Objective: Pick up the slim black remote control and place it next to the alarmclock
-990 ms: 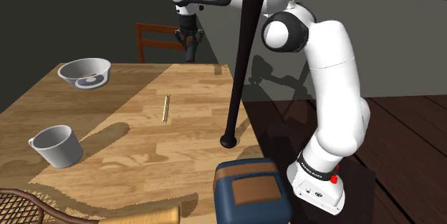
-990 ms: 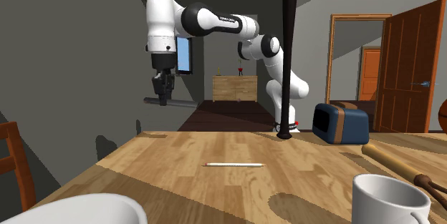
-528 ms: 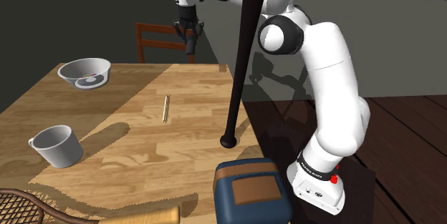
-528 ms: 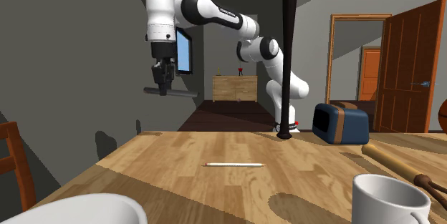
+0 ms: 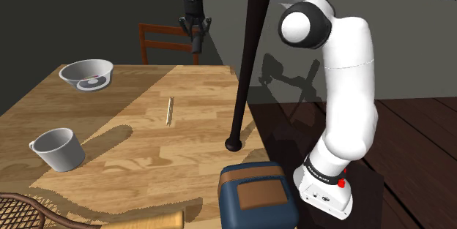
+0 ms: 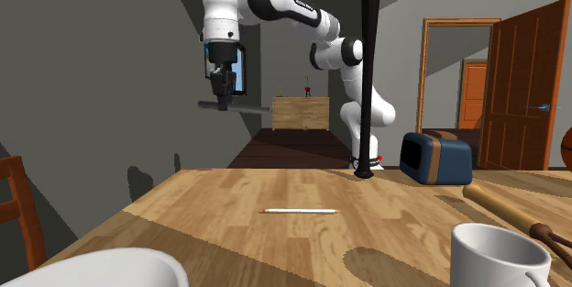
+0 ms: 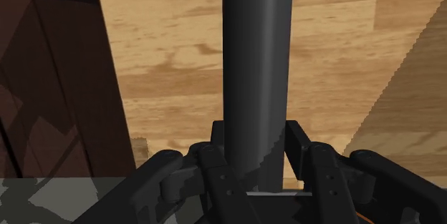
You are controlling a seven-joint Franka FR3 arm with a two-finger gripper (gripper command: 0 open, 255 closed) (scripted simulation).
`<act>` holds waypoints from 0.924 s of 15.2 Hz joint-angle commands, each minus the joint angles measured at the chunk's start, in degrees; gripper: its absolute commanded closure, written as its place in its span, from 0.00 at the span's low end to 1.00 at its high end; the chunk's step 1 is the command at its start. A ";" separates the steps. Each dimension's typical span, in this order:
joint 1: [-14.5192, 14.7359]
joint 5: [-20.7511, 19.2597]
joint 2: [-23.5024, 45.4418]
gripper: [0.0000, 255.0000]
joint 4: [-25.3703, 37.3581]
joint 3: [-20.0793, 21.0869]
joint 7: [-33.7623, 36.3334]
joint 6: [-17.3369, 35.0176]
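1. Black and slim, the remote control (image 6: 247, 107) lies crosswise in the jaws, which are pinched narrow on its sides (the wrist view shows this best).
2. Over the last second it has risen and drifted towards 3 o'clock in the second exterior view, well above the tabletop (image 5: 132, 134).
3. In the shoulder view it is at 1 o'clock from the pencil.
4. Pickup looks done and the carry remains. I cannot make out the alarm clock.

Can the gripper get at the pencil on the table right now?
Probably not to grasp: the gripper is shut on the remote, high above the table's far edge. Nothing stands over the pencil, though.
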 commanded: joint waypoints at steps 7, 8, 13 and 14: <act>2.78 0.69 -20.59 1.00 -30.54 1.99 5.68 9.68; 3.14 0.84 -22.63 1.00 -33.20 2.31 6.39 10.25; 5.01 1.91 -32.11 1.00 -44.72 4.13 10.02 12.13; 5.40 2.19 -33.89 1.00 -46.73 4.55 10.76 12.34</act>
